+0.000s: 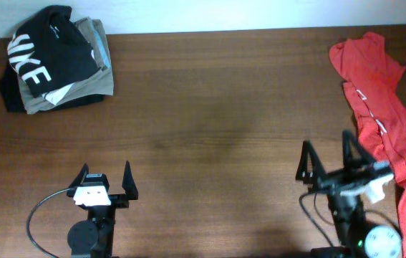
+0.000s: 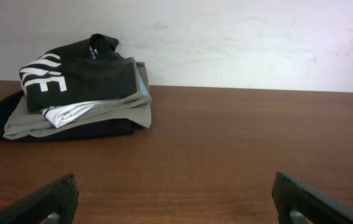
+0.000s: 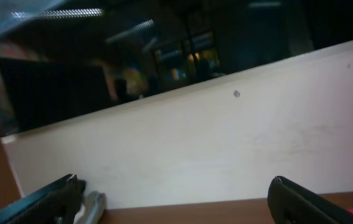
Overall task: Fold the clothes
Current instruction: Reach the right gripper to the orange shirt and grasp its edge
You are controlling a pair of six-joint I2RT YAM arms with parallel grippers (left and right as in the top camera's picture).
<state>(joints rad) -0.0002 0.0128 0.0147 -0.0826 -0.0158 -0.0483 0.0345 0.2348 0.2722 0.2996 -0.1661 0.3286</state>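
Lying crumpled, T-shirt [image 1: 402, 136]; right side cut off from view

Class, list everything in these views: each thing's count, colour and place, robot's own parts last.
T-shirt: one, red-orange, unfolded, along the right edge.
black garment: one, white letters, atop the far-left pile.
olive-grey garments: count unclear, folded, under it.
table: one, dark brown wood.
wall: one, off-white, behind the table.
left gripper: one, black, open, near left.
right gripper: one, black, open, near right, beside the T-shirt.
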